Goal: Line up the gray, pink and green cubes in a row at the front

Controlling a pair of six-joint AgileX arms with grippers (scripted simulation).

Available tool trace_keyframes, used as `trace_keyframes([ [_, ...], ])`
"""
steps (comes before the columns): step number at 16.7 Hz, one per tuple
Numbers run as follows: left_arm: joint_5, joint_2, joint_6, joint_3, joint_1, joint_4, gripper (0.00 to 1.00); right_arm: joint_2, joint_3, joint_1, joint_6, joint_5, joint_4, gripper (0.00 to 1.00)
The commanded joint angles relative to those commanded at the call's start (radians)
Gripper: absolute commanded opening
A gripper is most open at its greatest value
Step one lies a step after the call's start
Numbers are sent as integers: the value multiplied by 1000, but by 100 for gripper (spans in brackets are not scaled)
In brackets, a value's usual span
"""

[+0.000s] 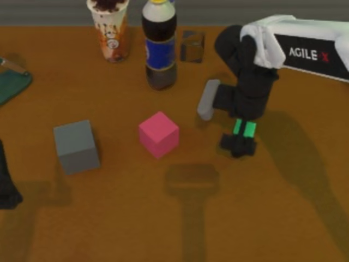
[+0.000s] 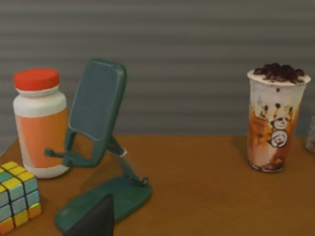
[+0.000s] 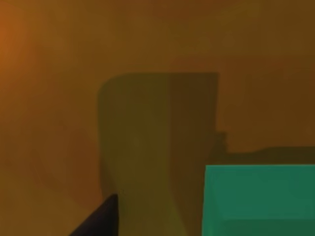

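The gray cube [image 1: 76, 146] rests on the table at the left and the pink cube [image 1: 158, 134] near the middle. Over the green cube [image 1: 244, 129], right of the pink one, my right gripper [image 1: 238, 144] points down and is open. In the right wrist view the green cube [image 3: 261, 201] fills one corner, and a clear gap separates it from the one dark fingertip [image 3: 101, 219] that shows. My left gripper [image 1: 6, 188] is parked at the table's left edge, open, with nothing in it.
At the back stand a drink cup [image 1: 110, 30], a cola bottle [image 1: 159, 46] and a small dark shiny cube [image 1: 192, 46]. A green phone stand [image 2: 96, 142], an orange jar [image 2: 39, 123] and a puzzle cube [image 2: 17, 196] sit at the far left.
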Motion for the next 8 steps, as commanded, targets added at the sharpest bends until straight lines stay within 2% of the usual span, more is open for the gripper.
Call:
trace_keyframes([
  [8,0,0,0,0,0,0,100,0,0,0,0,0,0,25],
])
